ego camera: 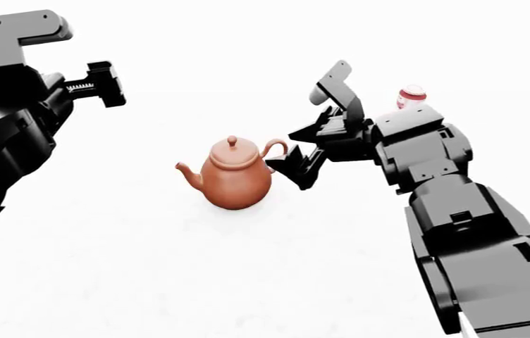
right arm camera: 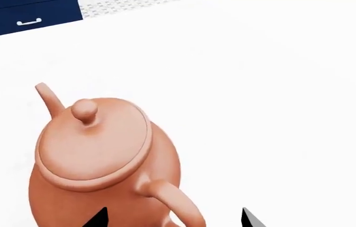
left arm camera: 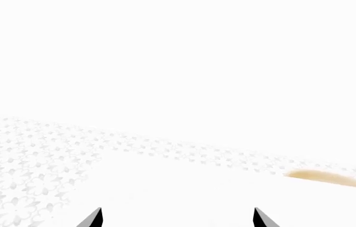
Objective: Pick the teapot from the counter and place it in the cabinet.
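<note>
- The broad plain white table (ego camera: 275, 282) fills nearly the whole head view; none of its edges shows there, so the things on it cannot be placed by edge or corner.
- In the right wrist view a flat navy-blue drawer front (right arm camera: 26, 16) with a white curved handle (right arm camera: 29, 21) lies beyond the white top, beside a strip of white floral-patterned floor tiles (right arm camera: 121, 5). The left wrist view shows the same tile pattern (left arm camera: 32, 161) and a pale tan smear (left arm camera: 329, 178) I cannot identify.
- The right arm, dark grey and black, reaches in over the table, its gripper (ego camera: 295, 163) just beside the teapot's handle. The fingers (right arm camera: 249, 218) stand spread apart on either side of the looped handle, grasping nothing; whether they touch it I cannot tell.
- The left arm is raised clear of the pot. Its gripper (left arm camera: 176, 218) hangs over bare white surface with the fingers (left arm camera: 93, 218) wide apart and empty.
- The small round-bellied terracotta-brown clay teapot (ego camera: 235, 176) stands upright on the table, between the two arms and nearer the right one. Its spout-to-handle axis runs across the head view: curved spout (ego camera: 188, 173) towards the left arm, looped handle (ego camera: 276, 149) towards the right gripper, knobbed lid (ego camera: 233, 152) on top.
- A tiny red-and-white jar (ego camera: 411, 96) stands on the table beyond the right arm, well apart from the teapot.
</note>
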Controlling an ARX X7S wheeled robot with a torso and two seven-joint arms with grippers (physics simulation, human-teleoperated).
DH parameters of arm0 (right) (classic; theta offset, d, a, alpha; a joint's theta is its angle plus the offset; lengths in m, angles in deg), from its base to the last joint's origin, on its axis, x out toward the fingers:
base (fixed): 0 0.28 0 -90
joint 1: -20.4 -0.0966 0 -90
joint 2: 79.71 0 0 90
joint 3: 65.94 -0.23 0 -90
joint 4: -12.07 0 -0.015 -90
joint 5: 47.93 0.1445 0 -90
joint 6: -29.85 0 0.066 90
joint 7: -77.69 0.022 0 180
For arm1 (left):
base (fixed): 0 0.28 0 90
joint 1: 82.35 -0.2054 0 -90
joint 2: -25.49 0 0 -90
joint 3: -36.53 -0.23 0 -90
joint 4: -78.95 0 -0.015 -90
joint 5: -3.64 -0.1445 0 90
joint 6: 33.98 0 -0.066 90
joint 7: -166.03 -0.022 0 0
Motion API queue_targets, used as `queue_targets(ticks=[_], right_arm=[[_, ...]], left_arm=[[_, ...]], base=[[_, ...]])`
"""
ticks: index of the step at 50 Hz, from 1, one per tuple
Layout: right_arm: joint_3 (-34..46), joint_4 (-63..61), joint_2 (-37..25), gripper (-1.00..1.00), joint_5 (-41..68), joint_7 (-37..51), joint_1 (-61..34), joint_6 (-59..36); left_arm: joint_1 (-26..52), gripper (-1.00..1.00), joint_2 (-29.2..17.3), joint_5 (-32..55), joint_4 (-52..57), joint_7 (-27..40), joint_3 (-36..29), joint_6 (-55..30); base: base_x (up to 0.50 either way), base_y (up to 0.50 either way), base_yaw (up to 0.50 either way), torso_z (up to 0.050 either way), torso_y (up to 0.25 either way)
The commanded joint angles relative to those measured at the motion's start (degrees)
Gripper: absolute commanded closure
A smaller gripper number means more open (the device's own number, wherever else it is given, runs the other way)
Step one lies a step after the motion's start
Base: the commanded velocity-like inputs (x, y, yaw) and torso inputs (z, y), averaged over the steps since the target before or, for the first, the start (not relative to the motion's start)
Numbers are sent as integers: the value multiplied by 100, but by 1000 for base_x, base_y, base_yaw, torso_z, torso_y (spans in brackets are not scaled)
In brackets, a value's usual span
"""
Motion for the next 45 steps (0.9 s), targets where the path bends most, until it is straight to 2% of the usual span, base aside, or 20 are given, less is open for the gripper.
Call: queue_targets(ticks=[1,33,34,45], right_arm=[[-7,0,26,-100,-1,88,5,-12],[-7,0,26,-100,-1,88,5,-12],[-7,0,26,100,-1,88,5,-12],[-7,0,26,100,-1,88,5,-12]], left_arm=[[-34,-100,-23,29,57,38,23,-19],[-9,-100,-19,20,-14,45,10,12],[-4,-100,-17,17,-23,44,7,13],[7,-100,-14,16,-48,36,-2,21]], base=[[0,0,0,0,0],[0,0,0,0,0],[0,0,0,0,0],[0,0,0,0,0]])
